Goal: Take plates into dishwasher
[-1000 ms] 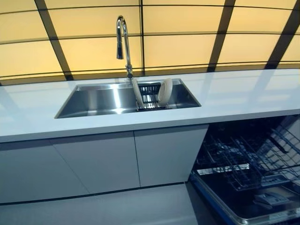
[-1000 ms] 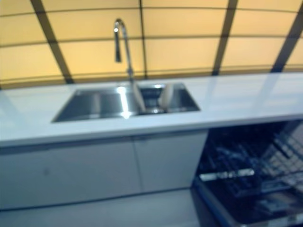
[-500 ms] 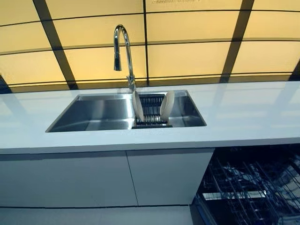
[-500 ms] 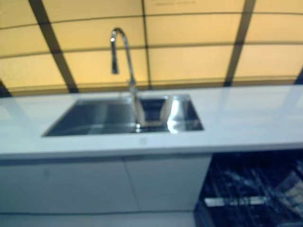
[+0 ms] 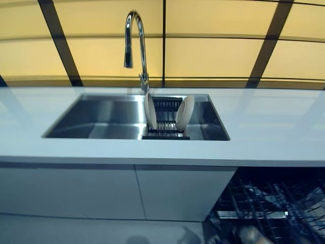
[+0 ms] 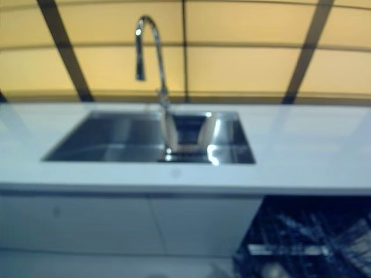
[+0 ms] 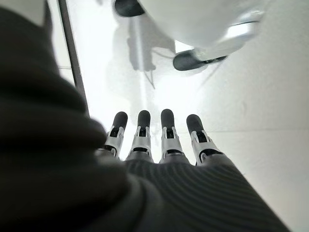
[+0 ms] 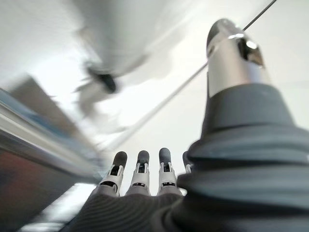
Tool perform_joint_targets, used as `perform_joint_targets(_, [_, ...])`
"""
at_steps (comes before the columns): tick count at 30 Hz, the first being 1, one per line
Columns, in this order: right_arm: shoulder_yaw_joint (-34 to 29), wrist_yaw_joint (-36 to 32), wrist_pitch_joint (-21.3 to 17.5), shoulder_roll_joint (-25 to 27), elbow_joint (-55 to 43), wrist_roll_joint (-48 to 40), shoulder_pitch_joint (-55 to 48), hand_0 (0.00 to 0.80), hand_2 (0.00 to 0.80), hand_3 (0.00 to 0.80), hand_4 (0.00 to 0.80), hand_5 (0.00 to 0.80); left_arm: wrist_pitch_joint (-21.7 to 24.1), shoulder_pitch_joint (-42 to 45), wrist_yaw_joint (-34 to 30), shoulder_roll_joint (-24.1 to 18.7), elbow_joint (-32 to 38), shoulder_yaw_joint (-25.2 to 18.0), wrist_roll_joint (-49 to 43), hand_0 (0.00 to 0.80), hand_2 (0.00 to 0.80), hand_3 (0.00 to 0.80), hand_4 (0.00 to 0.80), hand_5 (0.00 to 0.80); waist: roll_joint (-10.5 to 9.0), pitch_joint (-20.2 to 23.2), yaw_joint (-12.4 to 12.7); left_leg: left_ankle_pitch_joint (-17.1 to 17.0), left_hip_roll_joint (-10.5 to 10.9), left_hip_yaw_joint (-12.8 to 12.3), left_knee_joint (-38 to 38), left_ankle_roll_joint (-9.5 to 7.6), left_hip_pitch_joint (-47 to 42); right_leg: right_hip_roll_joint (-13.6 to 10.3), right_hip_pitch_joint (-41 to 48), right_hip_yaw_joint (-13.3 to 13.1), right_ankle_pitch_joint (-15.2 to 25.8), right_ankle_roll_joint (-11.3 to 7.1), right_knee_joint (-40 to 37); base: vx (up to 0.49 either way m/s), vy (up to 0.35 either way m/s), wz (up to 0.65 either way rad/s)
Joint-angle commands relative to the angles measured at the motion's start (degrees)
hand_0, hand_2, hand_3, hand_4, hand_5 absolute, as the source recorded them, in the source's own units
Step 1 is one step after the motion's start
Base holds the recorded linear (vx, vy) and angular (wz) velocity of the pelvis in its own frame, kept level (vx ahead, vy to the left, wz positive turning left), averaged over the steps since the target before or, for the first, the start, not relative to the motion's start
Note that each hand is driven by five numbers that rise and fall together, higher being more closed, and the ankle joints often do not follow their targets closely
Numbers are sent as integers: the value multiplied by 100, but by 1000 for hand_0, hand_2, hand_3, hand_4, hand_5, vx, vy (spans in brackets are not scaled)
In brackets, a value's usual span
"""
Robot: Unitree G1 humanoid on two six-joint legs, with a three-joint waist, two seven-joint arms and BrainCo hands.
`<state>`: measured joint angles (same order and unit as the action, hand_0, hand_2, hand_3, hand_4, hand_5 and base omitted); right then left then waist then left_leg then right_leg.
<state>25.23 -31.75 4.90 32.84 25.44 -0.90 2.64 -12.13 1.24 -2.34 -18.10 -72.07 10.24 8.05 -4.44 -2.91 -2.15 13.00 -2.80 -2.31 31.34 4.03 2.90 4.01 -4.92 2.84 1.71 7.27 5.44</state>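
Observation:
Two white plates stand on edge in a black rack at the right end of the steel sink: the left plate and the right plate. The dishwasher stands open at the lower right under the counter, its wire racks showing. My left hand shows in its wrist view with fingers straight over the pale floor, holding nothing. My right hand hangs the same way, fingers straight and empty, thumb apart. Both hands are far below the plates.
A tall curved tap rises behind the sink, close to the left plate. The white counter runs left and right. White cabinet doors are below the sink. Yellow panels with dark bars form the back wall.
The whole picture has shifted, so the camera has moved: the sink sits more central and the dishwasher lower. The plates have stayed in the rack.

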Motion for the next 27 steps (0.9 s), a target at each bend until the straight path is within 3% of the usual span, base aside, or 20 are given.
perform_joint_targets(1, [-300, -1704, -16, 806, -851, -1002, -84, 0, 0, 0, 0, 0, 88, 125, -169, -254, 10, -138, -110, 0, 0, 0, 0, 0, 49, -252, -203, -1343, 445, -365, -2349, -411, 321, -153, 805, -71, -407, -696, -214, 51, 80, 2])
perform_joint_targets(2, [-325, -1797, -39, 834, -883, -1045, -97, 0, 0, 0, 0, 0, 94, 129, -202, -266, 9, -140, -141, 0, 0, 0, 0, 0, 48, -270, -210, -1383, 450, -370, -2417, -398, 323, -148, 809, -59, -440, -693, -177, 93, 88, 7])
perform_joint_targets(3, [-476, -2333, 126, 1156, -1412, -1480, -98, 0, 0, 0, 0, 0, -25, 47, -265, -356, 68, -128, -177, 0, 0, 0, 0, 0, 58, -185, -214, -1214, 572, -104, -2686, -528, 45, -208, 733, -107, -521, -783, -118, 95, 74, -8])
perform_joint_targets(4, [-491, -2363, 124, 1176, -1433, -1509, -104, 0, 0, 0, 0, 0, -27, 37, -256, -357, 64, -113, -153, 0, 0, 0, 0, 0, 62, -176, -216, -1227, 578, -89, -2729, -525, 29, -209, 725, -101, -524, -787, -114, 153, 118, -30])
perform_joint_targets(6, [-897, -3012, 326, 1522, -2012, -2509, -29, 0, 0, 0, 0, 0, 36, -118, -237, -438, 38, -50, 68, 0, 0, 0, 0, 0, 103, -91, -308, -1295, 500, -78, -3218, -529, -383, -270, 577, -132, -489, -916, -37, 129, 83, -35])
perform_joint_targets(7, [-934, -3041, 319, 1553, -2059, -2673, -21, 0, 0, 0, 0, 0, 38, -133, -238, -441, 31, -43, 79, 0, 0, 0, 0, 0, 107, -77, -314, -1313, 492, -81, -3276, -525, -436, -275, 579, -124, -479, -930, -51, 119, 49, -10])
perform_joint_targets(9, [-1257, -3118, 672, 1508, -2430, -3250, 71, 0, 0, 0, 0, 0, 140, -167, -118, -404, -94, -90, 112, 0, 0, 0, 0, 0, 99, 64, -357, -1291, 449, -248, -3414, -522, -587, -293, 598, -122, -425, -984, -185, 164, 20, -13])
perform_joint_targets(13, [-1806, -2782, 980, 1208, -2497, -4291, 371, 0, 0, 0, 0, 0, 360, -103, -25, -216, -340, -140, -37, 0, 0, 0, 0, 0, 96, 343, -387, -1230, 401, -467, -3574, -527, -670, -272, 663, -166, -434, -997, -376, 134, 12, -21])
perform_joint_targets(19, [-2193, -2505, 1325, 1078, -2570, -5590, 1060, 0, 0, 0, 0, 0, 455, -9, -84, -122, -517, -107, -152, 0, 0, 0, 0, 0, 119, 452, -339, -1144, 383, -533, -3568, -545, -695, -302, 724, -142, -504, -995, -413, 50, 19, -3])
perform_joint_targets(20, [-2235, -2193, 1420, 1030, -2485, -6211, 1422, 0, 0, 0, 0, 0, 432, -25, -104, -96, -547, -70, -195, 0, 0, 0, 0, 0, 125, 473, -302, -1119, 369, -556, -3580, -542, -735, -318, 776, -114, -519, -995, -443, 48, 14, 5])
perform_joint_targets(23, [-2287, -1678, 1384, 883, -2267, -6981, 1947, 0, 0, 0, 0, 0, 478, -56, -93, -70, -641, 0, -203, 0, 0, 0, 0, 0, 124, 498, -243, -1064, 362, -558, -3557, -552, -766, -334, 837, -112, -557, -1000, -453, 48, 14, 7])
perform_joint_targets(27, [-2367, -1012, 1044, 939, -1932, -7456, 2552, 0, 0, 0, 0, 0, 494, -121, -54, -19, -681, 67, -193, 0, 0, 0, 0, 0, 123, 545, -179, -1008, 359, -540, -3509, -563, -776, -362, 875, -97, -577, -1005, -460, 35, 17, 3])
